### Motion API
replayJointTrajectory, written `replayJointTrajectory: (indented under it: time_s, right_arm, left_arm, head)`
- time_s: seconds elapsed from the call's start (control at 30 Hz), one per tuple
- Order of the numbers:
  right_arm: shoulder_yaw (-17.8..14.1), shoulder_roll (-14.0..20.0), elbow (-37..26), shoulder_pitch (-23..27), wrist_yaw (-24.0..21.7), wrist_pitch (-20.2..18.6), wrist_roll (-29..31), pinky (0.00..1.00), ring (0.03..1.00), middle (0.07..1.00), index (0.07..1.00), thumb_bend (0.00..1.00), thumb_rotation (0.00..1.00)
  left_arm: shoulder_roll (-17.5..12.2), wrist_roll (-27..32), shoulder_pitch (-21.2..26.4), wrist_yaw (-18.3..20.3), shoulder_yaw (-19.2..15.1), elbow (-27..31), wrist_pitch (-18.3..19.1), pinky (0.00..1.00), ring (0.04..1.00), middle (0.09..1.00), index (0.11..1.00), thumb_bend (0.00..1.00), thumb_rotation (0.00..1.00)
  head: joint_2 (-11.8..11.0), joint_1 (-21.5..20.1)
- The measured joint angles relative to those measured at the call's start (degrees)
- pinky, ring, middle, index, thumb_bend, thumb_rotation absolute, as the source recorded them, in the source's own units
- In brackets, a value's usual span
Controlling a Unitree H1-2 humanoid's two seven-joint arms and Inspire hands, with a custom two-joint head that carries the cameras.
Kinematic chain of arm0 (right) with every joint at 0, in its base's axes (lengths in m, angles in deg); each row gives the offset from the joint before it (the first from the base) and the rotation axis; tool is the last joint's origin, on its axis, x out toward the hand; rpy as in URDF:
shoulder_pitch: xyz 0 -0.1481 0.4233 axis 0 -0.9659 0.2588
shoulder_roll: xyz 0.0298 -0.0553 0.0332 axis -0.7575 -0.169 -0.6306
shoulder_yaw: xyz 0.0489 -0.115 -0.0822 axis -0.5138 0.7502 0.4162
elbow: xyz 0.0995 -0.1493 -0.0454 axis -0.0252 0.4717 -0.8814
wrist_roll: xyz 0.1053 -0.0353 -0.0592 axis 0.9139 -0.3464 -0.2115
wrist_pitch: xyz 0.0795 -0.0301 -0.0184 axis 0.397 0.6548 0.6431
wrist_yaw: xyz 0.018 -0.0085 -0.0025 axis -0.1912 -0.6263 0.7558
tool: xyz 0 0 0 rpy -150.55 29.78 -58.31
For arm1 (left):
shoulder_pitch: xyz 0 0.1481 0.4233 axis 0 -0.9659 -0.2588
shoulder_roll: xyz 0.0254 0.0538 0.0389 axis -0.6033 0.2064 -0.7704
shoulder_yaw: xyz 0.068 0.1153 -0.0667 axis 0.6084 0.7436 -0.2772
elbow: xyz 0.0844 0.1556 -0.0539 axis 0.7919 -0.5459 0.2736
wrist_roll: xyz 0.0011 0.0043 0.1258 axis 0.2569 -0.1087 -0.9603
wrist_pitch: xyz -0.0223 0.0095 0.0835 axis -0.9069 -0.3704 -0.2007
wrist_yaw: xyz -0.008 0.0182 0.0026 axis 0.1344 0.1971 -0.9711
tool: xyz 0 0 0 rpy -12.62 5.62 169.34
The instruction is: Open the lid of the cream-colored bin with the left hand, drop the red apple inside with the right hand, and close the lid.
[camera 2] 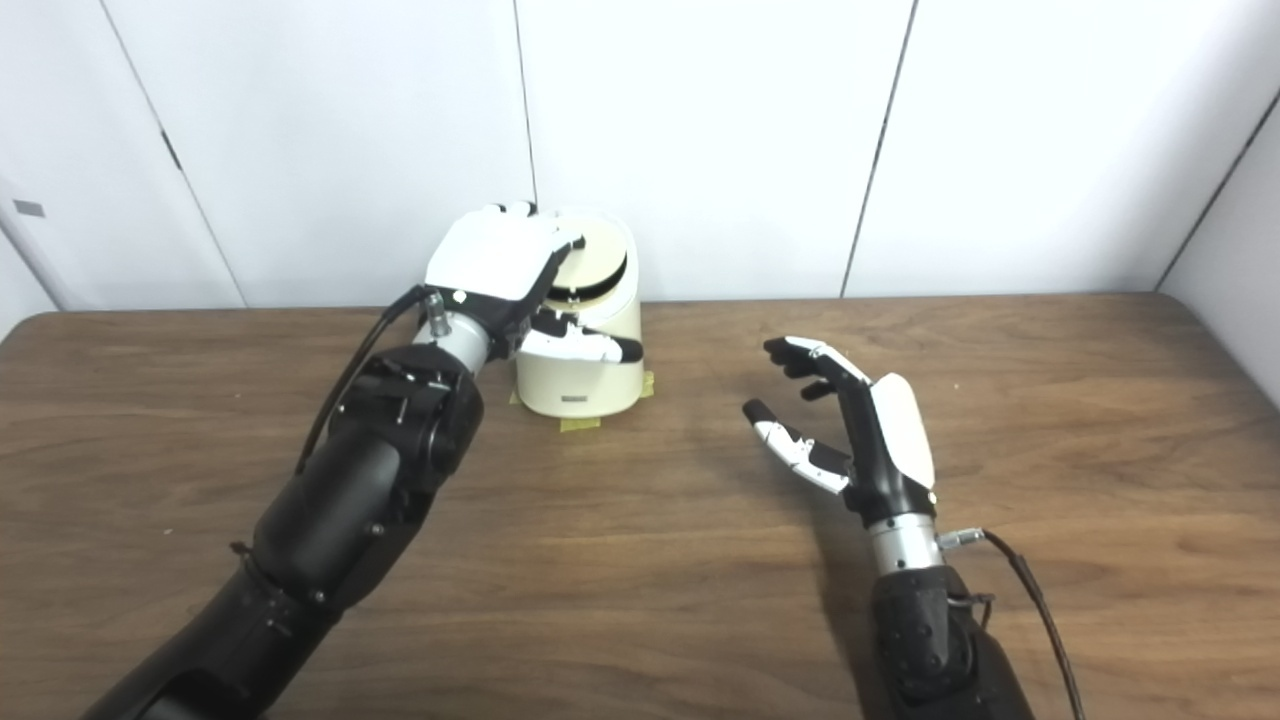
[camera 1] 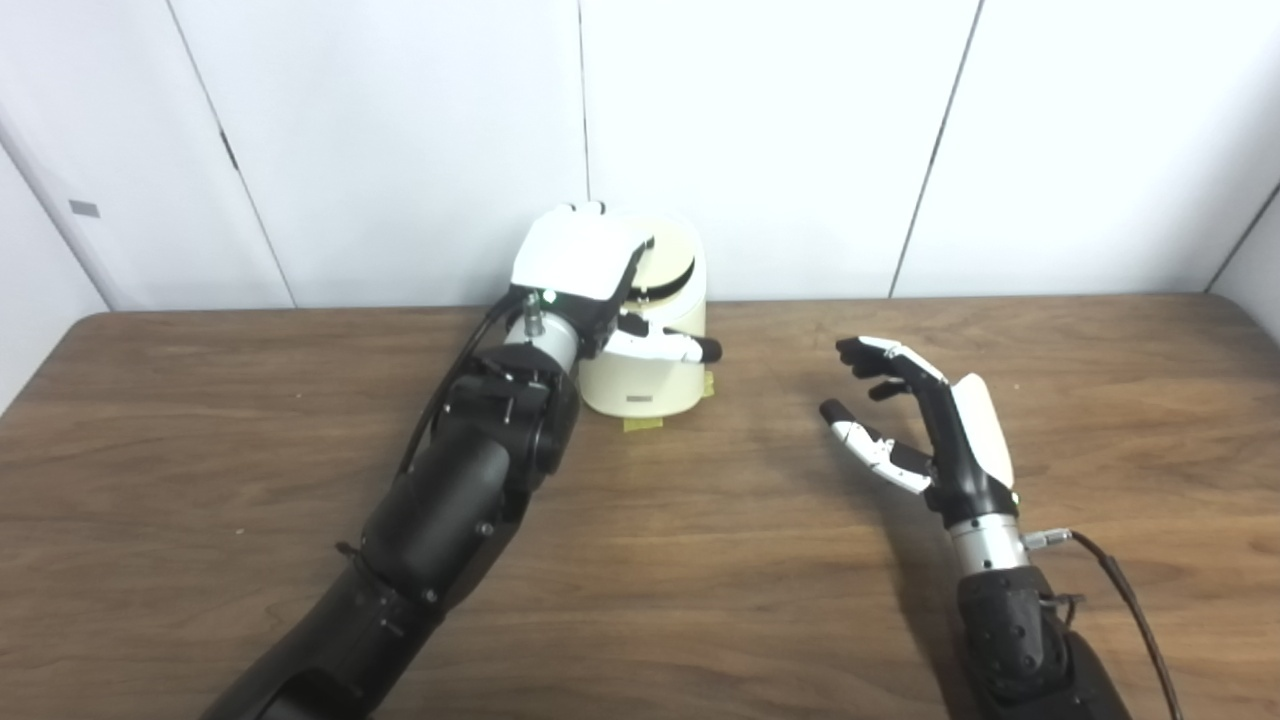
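Cream-colored bin (camera 1: 650, 375) at far centre of table (camera 1: 700, 560), lid (camera 1: 665, 262) tilted under left hand (camera 1: 585, 262); grip unclear. Right hand (camera 1: 925, 425) spread, empty, well right. No apple visible.

Both arms are clad in matte black shells, bulky and rounded along the forearm, with small screw heads dotting the casings. Each forearm narrows into a short polished silver wrist cylinder. The left hand (camera 1: 585, 262) carries a glossy white plate across its back, and its thumb is white with a black tip. A thin black cable loops along the outer side of the left forearm up to the wrist. The right hand (camera 1: 925, 425) has a black frame, a cream-white panel on its back, and white-topped fingers (camera 1: 880, 350) ending in black tips. A dark cable with a metal plug leaves the right wrist and trails downward.
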Motion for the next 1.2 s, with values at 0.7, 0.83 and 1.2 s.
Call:
replayJointTrajectory:
  time_s: [0.7,0.83,1.2]
  right_arm:
    - [0.1,0.0,0.0,0.0,0.0,-0.2,0.1,0.57,0.689,0.711,0.706,0.25,0.5]
    - [0.1,-0.2,-0.2,-0.1,-0.1,-0.6,0.4,0.58,0.695,0.714,0.711,0.25,0.51]
    - [0.1,-0.3,-0.7,-0.3,-0.2,-1.2,0.8,0.58,0.693,0.715,0.714,0.26,0.48]
  left_arm:
    - [1.6,-5.0,-6.1,0.0,0.4,4.1,-0.3,1.0,1.0,0.9,0.874,0.97,0.92]
    - [1.6,-6.0,-6.1,0.3,0.6,4.1,-0.5,1.0,0.994,0.881,0.851,0.97,0.92]
    - [2.5,-3.2,-7.6,-5.4,-2.3,3.4,-1.8,1.0,0.996,0.9,0.894,0.8,0.9]
  head:
    - [0.2,-0.1]
    - [0.3,-0.2]
    - [0.5,-0.1]
